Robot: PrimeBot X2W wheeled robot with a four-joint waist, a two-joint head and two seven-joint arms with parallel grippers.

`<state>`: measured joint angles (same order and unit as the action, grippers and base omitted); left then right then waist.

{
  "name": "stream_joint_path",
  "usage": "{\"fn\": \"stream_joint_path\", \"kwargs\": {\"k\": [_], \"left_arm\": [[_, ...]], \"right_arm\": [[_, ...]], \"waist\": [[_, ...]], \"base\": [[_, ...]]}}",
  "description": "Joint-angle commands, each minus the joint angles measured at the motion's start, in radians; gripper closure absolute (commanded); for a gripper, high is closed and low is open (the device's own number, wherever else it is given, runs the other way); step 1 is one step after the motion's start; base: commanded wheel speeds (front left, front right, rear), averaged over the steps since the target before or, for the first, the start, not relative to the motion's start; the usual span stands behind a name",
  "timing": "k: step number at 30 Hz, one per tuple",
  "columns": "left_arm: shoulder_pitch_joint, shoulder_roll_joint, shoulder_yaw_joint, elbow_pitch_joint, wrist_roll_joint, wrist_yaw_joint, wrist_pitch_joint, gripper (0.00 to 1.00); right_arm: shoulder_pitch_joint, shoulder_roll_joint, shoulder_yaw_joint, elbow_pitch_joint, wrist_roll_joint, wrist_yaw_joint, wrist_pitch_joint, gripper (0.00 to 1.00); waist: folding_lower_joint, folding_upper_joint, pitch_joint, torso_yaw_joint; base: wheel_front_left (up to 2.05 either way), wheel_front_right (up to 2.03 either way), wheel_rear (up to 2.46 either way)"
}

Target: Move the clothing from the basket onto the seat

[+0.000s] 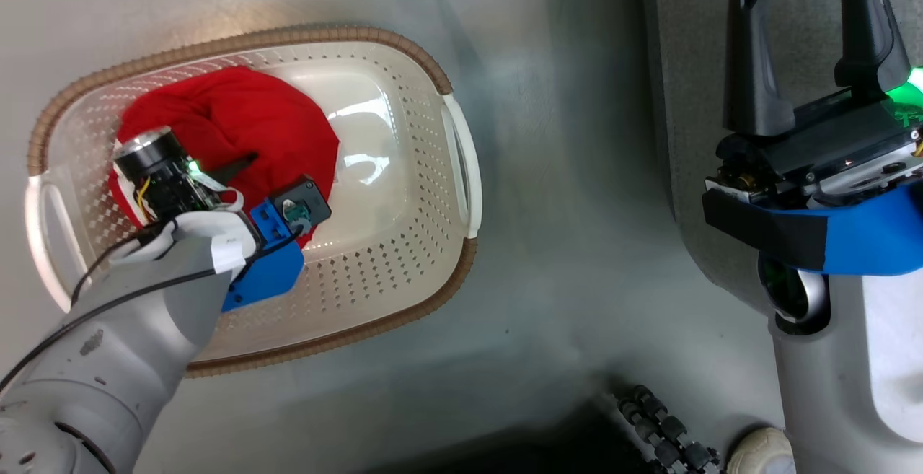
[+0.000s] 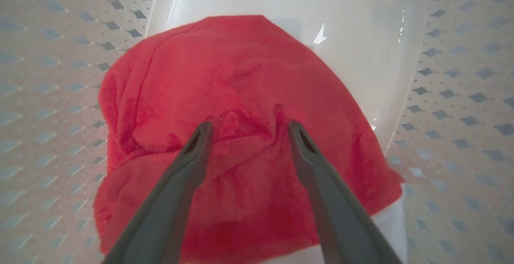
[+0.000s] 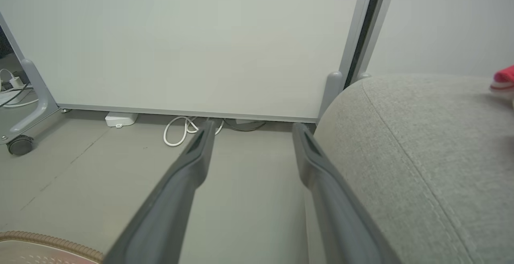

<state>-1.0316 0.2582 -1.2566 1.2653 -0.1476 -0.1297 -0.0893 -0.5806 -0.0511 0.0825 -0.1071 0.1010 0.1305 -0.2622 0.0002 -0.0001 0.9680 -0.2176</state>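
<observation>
Inside the basket, open fingers on a red garment

At the left, the cream perforated basket sits on the grey floor, the garment heaped toward its left end. The left gripper reaches into it, fingers apart, tips against puckered cloth, not clamped. At the right, the right gripper hangs empty, fingers apart, beside the grey sofa, where red-and-white fabric lies.

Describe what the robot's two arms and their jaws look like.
Left arm: pale grey shell, black cables along it, a blue wrist bracket, a black cylindrical module and a green light. Right arm: pale grey too, with a blue wrist cover, a black band and a green glow. Both sets of jaws are long, dark grey and tapering.
</observation>
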Motion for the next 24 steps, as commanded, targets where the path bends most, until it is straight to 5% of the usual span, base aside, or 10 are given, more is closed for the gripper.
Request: {"fn": "stream_joint_path", "kwargs": {"k": [1, 19, 20, 21, 24], "left_arm": [[-0.032, 0.011, -0.007, 0.006, 0.012, -0.001, 0.012, 0.00], [-0.094, 0.040, -0.021, 0.025, -0.016, -0.001, 0.150, 0.00], [-0.094, 0.039, -0.022, 0.026, -0.026, -0.001, 0.162, 0.84], [-0.095, 0.038, -0.022, 0.026, -0.031, -0.001, 0.160, 1.00], [-0.091, 0.035, -0.024, 0.026, -0.044, -0.001, 0.157, 1.00]], "right_arm": [[-0.013, 0.001, 0.002, -0.015, -0.004, 0.001, -0.004, 0.00], [0.005, 0.001, -0.001, -0.106, -0.044, 0.001, -0.004, 0.00], [0.002, 0.001, -0.002, -0.115, -0.049, 0.001, -0.004, 0.00], [-0.001, 0.001, -0.002, -0.119, -0.051, 0.001, -0.004, 0.00], [-0.007, 0.001, -0.001, -0.125, -0.054, 0.001, -0.004, 0.00]], "waist": [[-0.0002, 0.0001, 0.031, -0.008], [-0.0002, 0.0001, 0.123, -0.023], [-0.0002, 0.0001, 0.125, -0.021], [-0.0002, 0.0001, 0.125, -0.020], [-0.0002, 0.0001, 0.121, -0.018]], "base": [[0.00, 0.00, 0.00], [0.00, 0.00, 0.00], [0.00, 0.00, 0.00], [0.00, 0.00, 0.00], [0.00, 0.00, 0.00]]}}
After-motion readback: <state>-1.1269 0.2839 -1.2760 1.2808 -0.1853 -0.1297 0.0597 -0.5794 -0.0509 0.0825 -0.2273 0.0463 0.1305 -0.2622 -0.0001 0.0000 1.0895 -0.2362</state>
